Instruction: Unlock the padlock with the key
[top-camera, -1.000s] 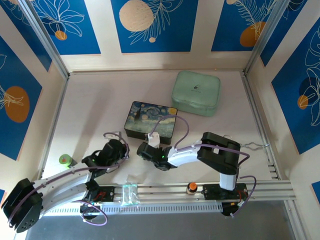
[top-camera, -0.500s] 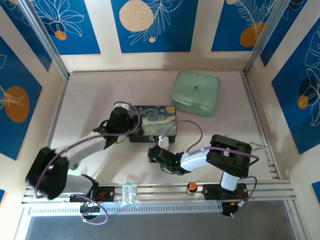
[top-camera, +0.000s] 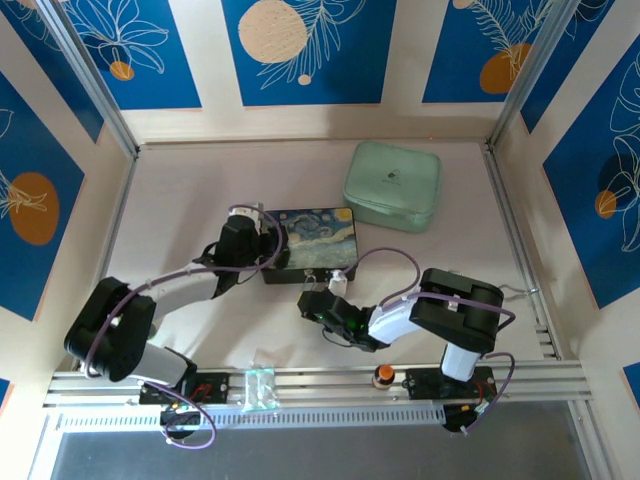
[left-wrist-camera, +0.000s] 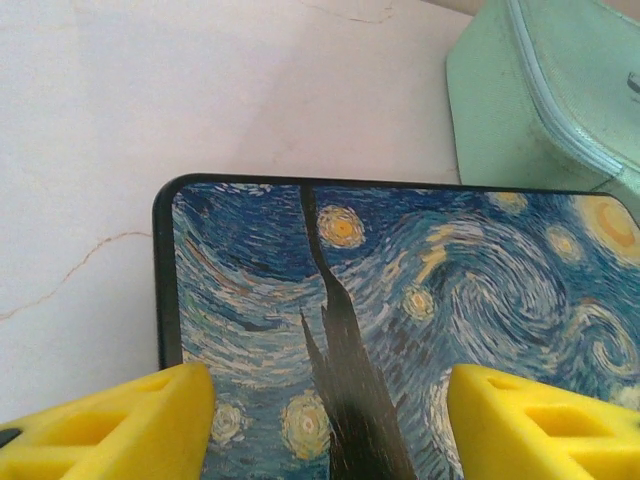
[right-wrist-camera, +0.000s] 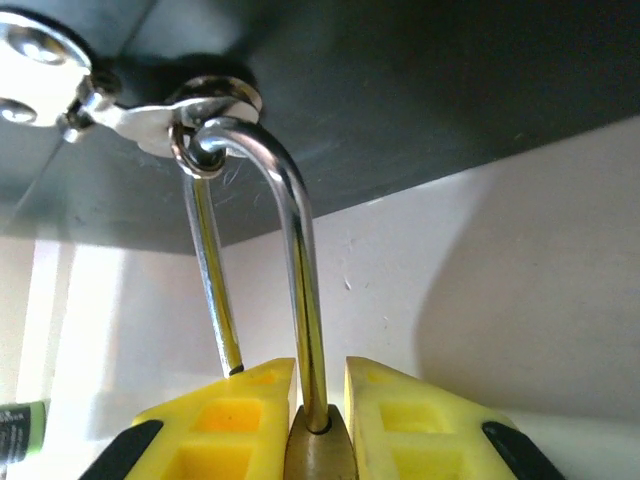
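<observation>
In the right wrist view the brass padlock (right-wrist-camera: 318, 452) sits between my yellow fingers, with my right gripper (right-wrist-camera: 320, 378) shut on its body. Its silver shackle (right-wrist-camera: 290, 210) loops up through a metal ring (right-wrist-camera: 190, 148) on the dark starry-night box (right-wrist-camera: 400, 80). One shackle leg ends free beside the left finger, out of the body. The key is hidden. From above, my right gripper (top-camera: 320, 302) is at the box's (top-camera: 315, 235) near edge. My left gripper (top-camera: 262, 242) stands open over the box's left end, fingers wide apart above the painted lid (left-wrist-camera: 450, 300).
A mint-green case (top-camera: 392, 185) lies at the back right, close behind the box (left-wrist-camera: 540, 90). An orange-red knob (top-camera: 383, 376) and a clear plastic piece (top-camera: 259, 387) sit on the front rail. A thin wire object (top-camera: 510, 292) lies at the right wall.
The left arm has swung from the near left up to the box's left end. The right gripper has shifted only slightly along the box's near edge.
</observation>
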